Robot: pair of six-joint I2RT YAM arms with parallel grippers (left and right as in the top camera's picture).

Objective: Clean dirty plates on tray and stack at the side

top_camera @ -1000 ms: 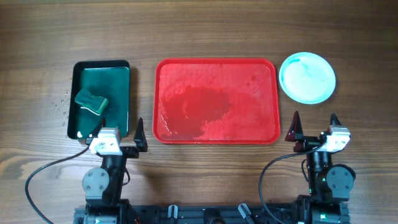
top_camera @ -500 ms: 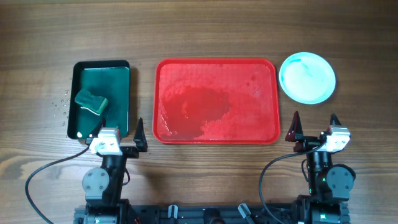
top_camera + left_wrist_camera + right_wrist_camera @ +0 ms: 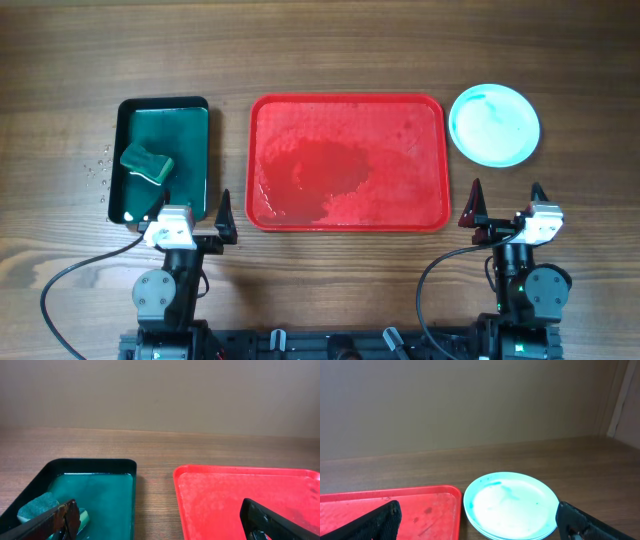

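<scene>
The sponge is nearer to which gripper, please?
Left. The left gripper sits just short of the sponge; the right gripper is across the table, beyond the red tray.

Green sponge [image 3: 147,164] lies in dark green tray [image 3: 187,140].

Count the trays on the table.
2: the large red rectangular plastic tray at centre, and the smaller dark green black-rimmed tray to its left. None appears hidden.

You will find the left end effector [image 3: 190,212] wide open and empty. Directly ahead of it sits the dark green tray [image 3: 122,150], which holds a sponge [image 3: 147,163]. The red tray [image 3: 400,150] lies ahead and between both end effectors. The right end effector [image 3: 505,205] is also spread and empty. A turquoise plate [image 3: 494,124] rests on the desk [image 3: 320,50] ahead of it.
</scene>
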